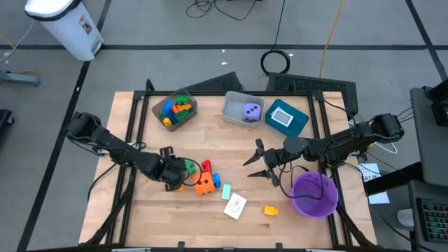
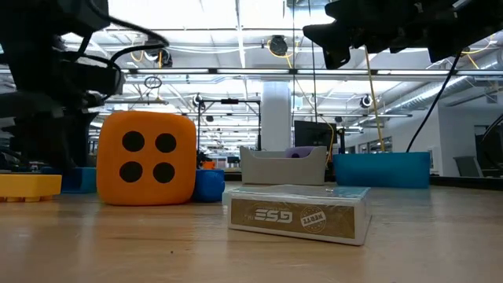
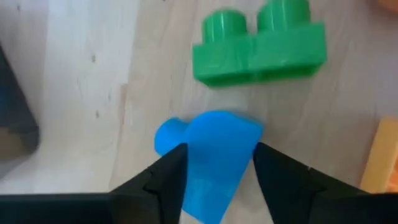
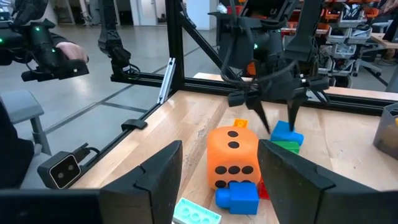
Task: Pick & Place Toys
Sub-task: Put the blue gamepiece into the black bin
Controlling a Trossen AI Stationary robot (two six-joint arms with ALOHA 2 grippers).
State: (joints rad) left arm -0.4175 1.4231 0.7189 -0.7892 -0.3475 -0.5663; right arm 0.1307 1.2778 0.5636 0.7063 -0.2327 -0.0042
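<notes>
A blue block (image 3: 211,155) is between the left hand's (image 3: 214,165) closing fingers, just beside a green block (image 3: 261,46); the right hand's (image 1: 260,162) fingers are spread apart, empty.

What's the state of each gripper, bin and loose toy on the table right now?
left gripper: closing on blue block
right gripper: open, empty, above the table
green block: loose on the table
orange die: on the table
purple die: in grey bin
brown bin: holds blocks
purple bowl: empty
card box: lying flat
</notes>
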